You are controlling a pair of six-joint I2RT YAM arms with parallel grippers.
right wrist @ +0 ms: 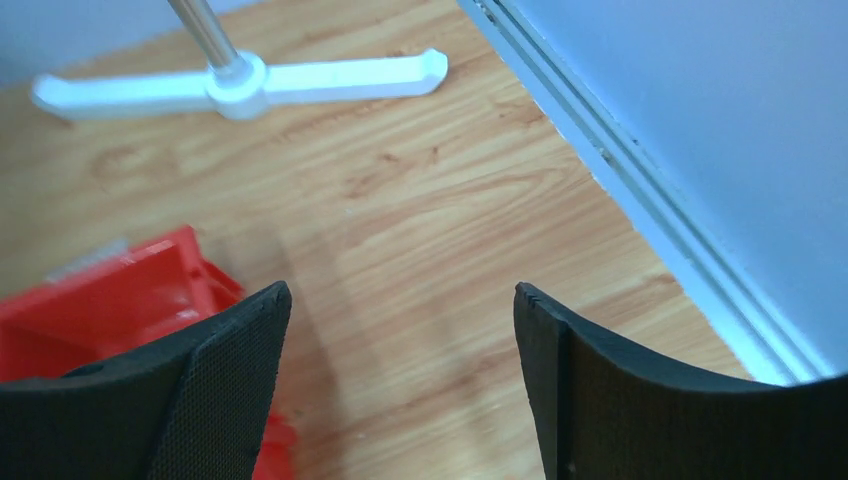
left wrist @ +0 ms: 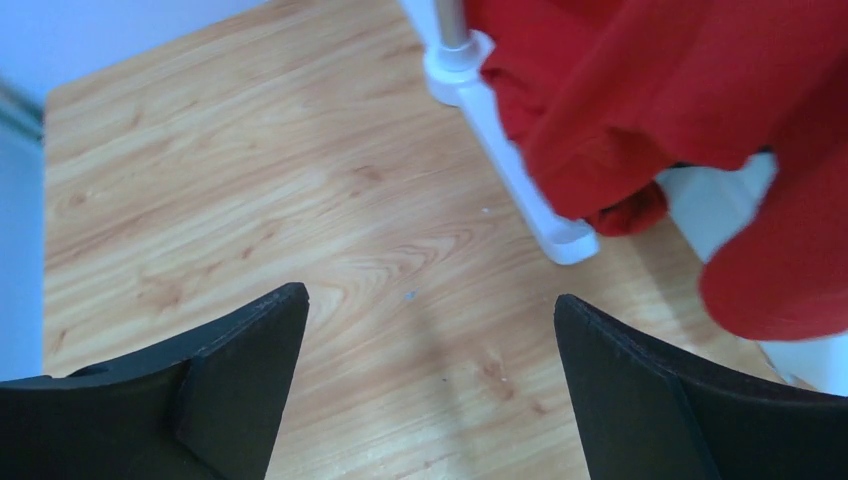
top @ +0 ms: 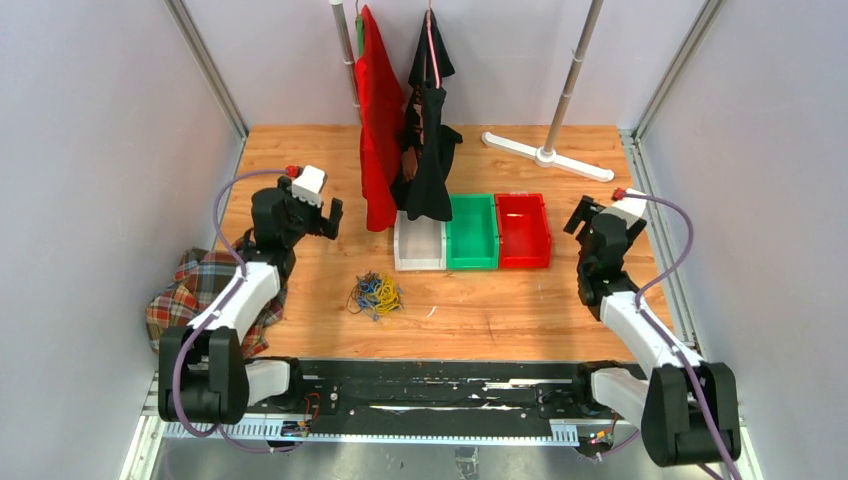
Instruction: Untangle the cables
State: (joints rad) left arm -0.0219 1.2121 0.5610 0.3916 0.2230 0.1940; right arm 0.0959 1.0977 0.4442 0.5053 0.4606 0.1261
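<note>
Pale grey walls and aluminium corner posts enclose a wood-grain tabletop. The reference point for this report is the green open-topped plastic bin at mid-tabletop.

- **Bins:** A white plastic bin touches the green bin's left side and a red plastic bin touches its right.
- **Behind the green bin:** A red fabric garment and a black fabric garment hang there, the black one drooping to the white bin. Further back and to the right stands a white cross-footed pole stand.
- **Far left of the green bin:** A red-and-green plaid cloth lies at the tabletop edge.

**Task item:** The cables form one small tangled heap of thin blue, yellow and dark wires. They lie on the tabletop, nearer the robot than the green bin and to its left, apart from every bin.

**Left claw**: jaws spread wide, empty, raised, left of the green bin.

**Right claw**: jaws spread wide, empty, raised, right of the green bin beyond the red one.

Neither claw touches the cables.

**Assessment:** The untangling appears not yet begun, and the step in hand is the first approach. The next move calls for one claw to descend on the heap and pinch a single outer loop. The other claw should pin the remainder, so that strands separate rather than drag together.
</note>
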